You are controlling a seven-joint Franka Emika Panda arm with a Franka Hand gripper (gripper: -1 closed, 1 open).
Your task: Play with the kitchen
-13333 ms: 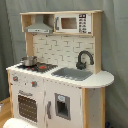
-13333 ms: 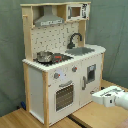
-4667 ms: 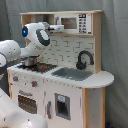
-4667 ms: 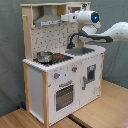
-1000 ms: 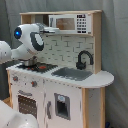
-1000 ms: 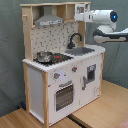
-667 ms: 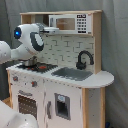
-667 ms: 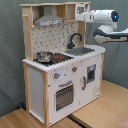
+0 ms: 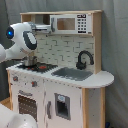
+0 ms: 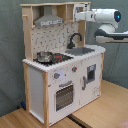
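The kitchen (image 9: 65, 95) (image 10: 50, 85) is a tall white and light-wood toy. On its stovetop stands a metal pot (image 9: 28, 61) (image 10: 44, 56). It also has a black faucet (image 9: 84, 59) (image 10: 74, 39) over a sink (image 9: 72, 73) (image 10: 82, 50), and an oven door (image 10: 63, 96). My white arm reaches in at shelf height. The gripper (image 9: 48, 27) (image 10: 79, 15) is at the microwave cabinet (image 9: 70, 23) (image 10: 75, 9), on the side next to the grey hood (image 10: 49, 21). Nothing shows in its grasp.
The kitchen stands on a wooden surface (image 10: 100, 110) in front of a grey curtain (image 10: 10, 50). My arm's lower links fill the bottom left corner of the first exterior view, beside the oven side of the kitchen.
The arm has risen from low beside the kitchen to shelf height. The hand has since shifted back a little from the microwave cabinet. It is still moving.
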